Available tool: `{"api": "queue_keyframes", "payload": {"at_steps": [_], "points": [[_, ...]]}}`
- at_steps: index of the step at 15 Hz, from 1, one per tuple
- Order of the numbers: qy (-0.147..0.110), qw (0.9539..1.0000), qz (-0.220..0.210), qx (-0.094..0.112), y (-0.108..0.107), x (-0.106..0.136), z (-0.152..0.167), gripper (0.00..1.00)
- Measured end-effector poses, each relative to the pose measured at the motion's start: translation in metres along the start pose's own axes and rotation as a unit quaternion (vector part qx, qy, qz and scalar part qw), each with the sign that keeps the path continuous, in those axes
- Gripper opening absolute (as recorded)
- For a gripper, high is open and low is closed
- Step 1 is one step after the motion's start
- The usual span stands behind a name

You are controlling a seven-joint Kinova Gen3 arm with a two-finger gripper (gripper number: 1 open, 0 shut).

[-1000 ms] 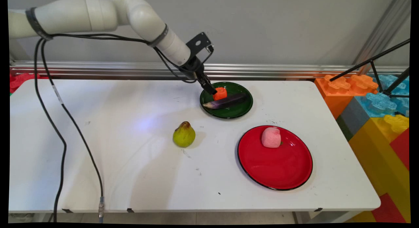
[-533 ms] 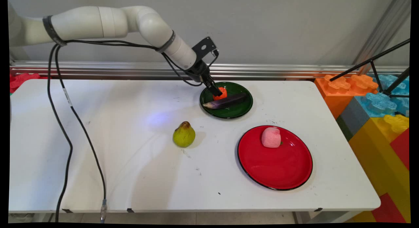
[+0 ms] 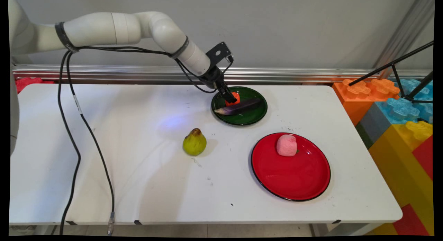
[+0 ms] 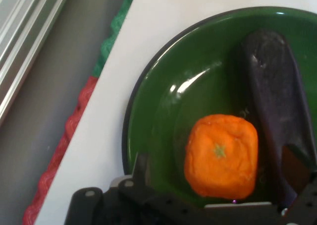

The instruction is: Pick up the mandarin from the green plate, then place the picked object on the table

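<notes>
The gripper is seen lowered into the green plate in the upper middle of the main view, with its fingers spread wide on either side of the orange. The orange is not yet clasped; in the hand view one finger stands to its left with a gap between them. The eggplant lies on the same plate, just below the orange in the main view. A pear stands on the tabletop at centre. A pink fruit rests on the red plate at lower right.
</notes>
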Motion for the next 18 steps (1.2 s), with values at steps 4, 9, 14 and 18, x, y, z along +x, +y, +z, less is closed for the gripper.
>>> {"api": "queue_keyframes", "payload": {"at_steps": [4, 9, 14, 18], "points": [[0.002, 1.0000, 0.002, 0.001, -0.0025, -0.0003, 0.0047, 1.00], [0.000, 1.0000, 0.002, -0.002, -0.0019, -0.0012, 0.0073, 0.00], [-0.004, 1.0000, 0.003, -0.008, 0.0005, -0.0028, 0.0075, 0.00], [-0.001, 0.9999, 0.007, -0.007, 0.0007, 0.0005, 0.0037, 0.00]]}}
